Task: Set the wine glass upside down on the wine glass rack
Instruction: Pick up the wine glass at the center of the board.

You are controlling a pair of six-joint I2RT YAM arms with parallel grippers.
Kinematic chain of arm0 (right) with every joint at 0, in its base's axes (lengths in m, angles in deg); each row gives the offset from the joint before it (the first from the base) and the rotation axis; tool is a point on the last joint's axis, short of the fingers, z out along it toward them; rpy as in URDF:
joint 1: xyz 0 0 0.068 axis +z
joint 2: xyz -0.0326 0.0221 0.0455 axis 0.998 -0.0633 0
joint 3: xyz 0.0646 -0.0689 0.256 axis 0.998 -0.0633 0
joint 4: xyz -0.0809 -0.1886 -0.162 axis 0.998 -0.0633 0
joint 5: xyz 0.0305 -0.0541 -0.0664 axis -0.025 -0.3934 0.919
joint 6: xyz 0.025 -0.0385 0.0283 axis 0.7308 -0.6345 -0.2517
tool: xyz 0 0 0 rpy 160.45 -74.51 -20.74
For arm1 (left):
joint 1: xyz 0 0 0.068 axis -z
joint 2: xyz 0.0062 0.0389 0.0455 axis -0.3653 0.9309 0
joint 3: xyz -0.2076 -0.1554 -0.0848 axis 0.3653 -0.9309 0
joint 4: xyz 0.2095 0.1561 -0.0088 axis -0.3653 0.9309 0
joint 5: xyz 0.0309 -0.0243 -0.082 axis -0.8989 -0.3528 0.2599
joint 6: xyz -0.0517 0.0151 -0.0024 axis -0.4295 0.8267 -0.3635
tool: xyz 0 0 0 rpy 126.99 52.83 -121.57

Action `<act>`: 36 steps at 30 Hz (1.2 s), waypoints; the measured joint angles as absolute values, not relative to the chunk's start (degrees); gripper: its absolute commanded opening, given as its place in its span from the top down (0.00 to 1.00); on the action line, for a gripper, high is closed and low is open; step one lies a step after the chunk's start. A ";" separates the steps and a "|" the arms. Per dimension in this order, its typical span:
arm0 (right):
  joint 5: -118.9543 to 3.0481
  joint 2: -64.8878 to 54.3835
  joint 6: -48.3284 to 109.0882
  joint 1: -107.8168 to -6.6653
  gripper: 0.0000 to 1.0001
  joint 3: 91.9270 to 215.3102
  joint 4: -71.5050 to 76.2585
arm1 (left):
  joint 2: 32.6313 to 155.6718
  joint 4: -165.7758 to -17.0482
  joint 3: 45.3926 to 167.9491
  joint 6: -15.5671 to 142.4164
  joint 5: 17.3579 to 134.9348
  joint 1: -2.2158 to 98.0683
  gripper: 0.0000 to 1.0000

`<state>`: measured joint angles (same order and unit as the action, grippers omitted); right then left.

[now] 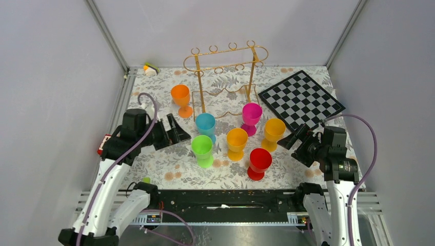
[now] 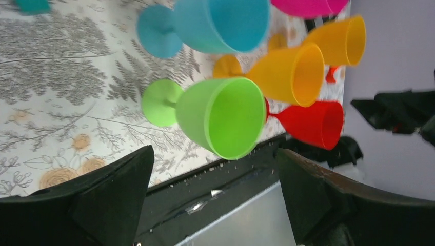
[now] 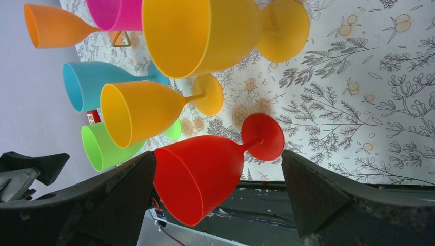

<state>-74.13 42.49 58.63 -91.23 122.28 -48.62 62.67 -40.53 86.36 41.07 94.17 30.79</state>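
Seven stemmed glasses stand upright, bowls up, on the floral-print tablecloth (image 1: 164, 171), all of them in front of or beside the gold thin-wire wine glass rack (image 1: 225, 57). The rack stands at the far middle of the table, with its looped top rail and curled hooks above two upright posts and a wavy base.

The orange plastic wine glass (image 1: 180, 98) is just left of the rack's left post. The blue plastic wine glass (image 1: 205, 125) is in front of that post, and the magenta plastic wine glass (image 1: 251, 116) is in front of the right post. Nearer the arms are the green plastic wine glass (image 1: 202, 150), the centre yellow plastic wine glass (image 1: 237, 142) and the right-hand yellow plastic wine glass (image 1: 274, 132). The red plastic wine glass (image 1: 259, 163) is closest to the near edge. Which of the seven is meant for hanging cannot be told.

The left gripper (image 1: 175, 131) hovers well above the table, left of the blue and green glasses. Its jaws are spread wide and grasp nothing; its wrist view shows the green glass ahead of its fingers, apart from them. The right gripper (image 1: 292, 138) sits just right of the right-hand yellow glass, also released and empty, with the red glass ahead between its fingers in its own view.

A black-and-white chequered board (image 1: 301, 100) lies flat to the right of the rack. A small yellow, green and white object (image 1: 150, 68) sits in the far left corner, too small to identify.
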 measured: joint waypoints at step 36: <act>-76.07 40.87 54.20 -91.23 0.01 128.27 -56.31 | 101.46 -25.61 113.39 41.12 53.27 82.11 0.55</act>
<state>-76.07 40.87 54.20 -91.23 128.27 -56.31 101.46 -25.61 113.39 41.12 53.27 82.11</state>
